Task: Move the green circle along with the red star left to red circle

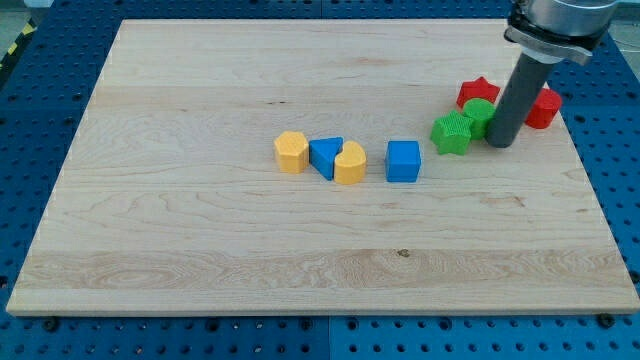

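My tip (501, 141) rests on the board at the view's right. It touches the right side of the green circle (481, 114), which is partly hidden behind the rod. The red star (477, 92) lies just above the green circle, touching it. The red circle (545, 108) sits to the right of the rod, partly hidden by it. A green star (452, 132) lies just left of the green circle, touching it, and left of my tip.
A blue cube (404, 161) lies left of the green star. Further left stand a yellow heart (350, 163), a blue triangle (326, 155) and a yellow hexagon (291, 152) in a row. The wooden board (200, 250) has its right edge near the red circle.
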Robot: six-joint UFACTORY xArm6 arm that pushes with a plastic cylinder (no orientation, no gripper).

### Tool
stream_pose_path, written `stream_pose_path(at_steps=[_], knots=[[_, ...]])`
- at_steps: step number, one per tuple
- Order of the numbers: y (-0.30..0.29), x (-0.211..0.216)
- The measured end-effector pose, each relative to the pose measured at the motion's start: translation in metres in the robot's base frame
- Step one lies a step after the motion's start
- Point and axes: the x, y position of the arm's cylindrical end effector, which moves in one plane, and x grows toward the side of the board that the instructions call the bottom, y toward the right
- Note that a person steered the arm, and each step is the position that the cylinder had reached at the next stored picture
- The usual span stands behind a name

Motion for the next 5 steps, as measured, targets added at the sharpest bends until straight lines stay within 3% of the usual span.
stream_pose_path(at_steps=[1, 3, 5], knots=[[-0.007, -0.015], [0.000, 0.016], [-0.053, 0.020]])
